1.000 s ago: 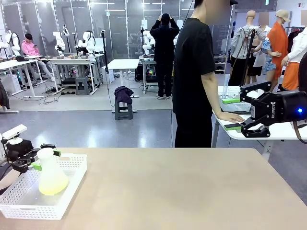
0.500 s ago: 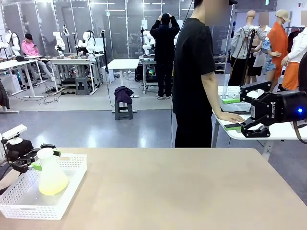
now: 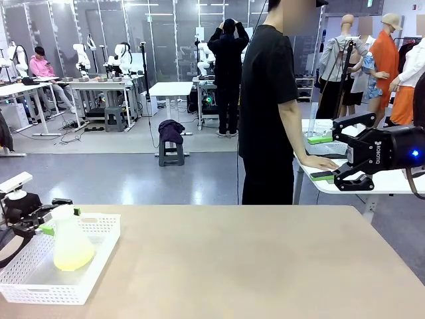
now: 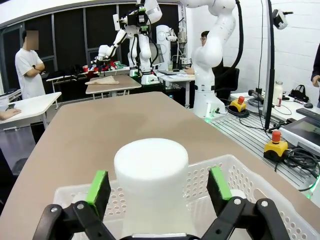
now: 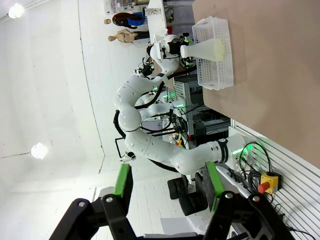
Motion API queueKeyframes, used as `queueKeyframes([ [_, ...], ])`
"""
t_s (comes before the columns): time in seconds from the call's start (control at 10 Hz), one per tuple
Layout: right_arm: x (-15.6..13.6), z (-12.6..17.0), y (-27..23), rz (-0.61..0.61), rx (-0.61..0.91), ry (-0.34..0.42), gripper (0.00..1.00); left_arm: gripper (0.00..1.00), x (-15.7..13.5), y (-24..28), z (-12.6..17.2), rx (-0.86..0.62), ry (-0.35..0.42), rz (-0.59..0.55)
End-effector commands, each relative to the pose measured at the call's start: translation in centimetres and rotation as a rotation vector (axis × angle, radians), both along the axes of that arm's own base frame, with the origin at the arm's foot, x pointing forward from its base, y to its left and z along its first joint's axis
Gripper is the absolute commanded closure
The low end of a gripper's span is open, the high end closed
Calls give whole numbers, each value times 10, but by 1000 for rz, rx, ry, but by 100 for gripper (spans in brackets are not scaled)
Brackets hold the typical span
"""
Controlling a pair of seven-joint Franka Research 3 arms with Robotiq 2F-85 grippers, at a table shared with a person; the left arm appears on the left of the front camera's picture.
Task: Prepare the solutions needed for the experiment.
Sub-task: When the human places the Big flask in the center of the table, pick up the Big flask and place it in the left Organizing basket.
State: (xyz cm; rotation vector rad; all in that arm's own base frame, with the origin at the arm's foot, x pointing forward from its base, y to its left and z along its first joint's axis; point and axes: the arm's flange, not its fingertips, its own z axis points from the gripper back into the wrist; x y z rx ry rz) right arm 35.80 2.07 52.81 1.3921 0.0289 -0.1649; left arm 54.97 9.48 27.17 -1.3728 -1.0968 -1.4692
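A frosted flask (image 3: 70, 242) holding a little pale yellow-green liquid (image 3: 72, 258) is standing upright in a white basket (image 3: 93, 266) at the left end of the tan table (image 3: 252, 259). The left gripper (image 3: 58, 216) is sitting level with the flask's neck, its jaws spread wide; in the left wrist view its green pads (image 4: 97, 185) are flanking the neck (image 4: 151, 185) with gaps on both sides, so it is gripping nothing. The right gripper (image 3: 332, 158) is hanging in the air well above the table's right end, jaws partly spread and empty. A person (image 3: 269, 106) in a black shirt is standing beyond the far edge, one hand (image 3: 320, 163) resting on another table.
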Motion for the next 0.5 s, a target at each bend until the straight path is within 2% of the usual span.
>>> queueKeyframes([
  [0.0,0,2,0,0,6,-8,28,0,1,17,3,7,-17,23],
  [0.2,0,2,0,0,6,-8,28,0,0,48,6,-6,-2,77],
  [0.4,0,2,0,0,6,-8,28,0,-12,96,19,58,32,151],
])
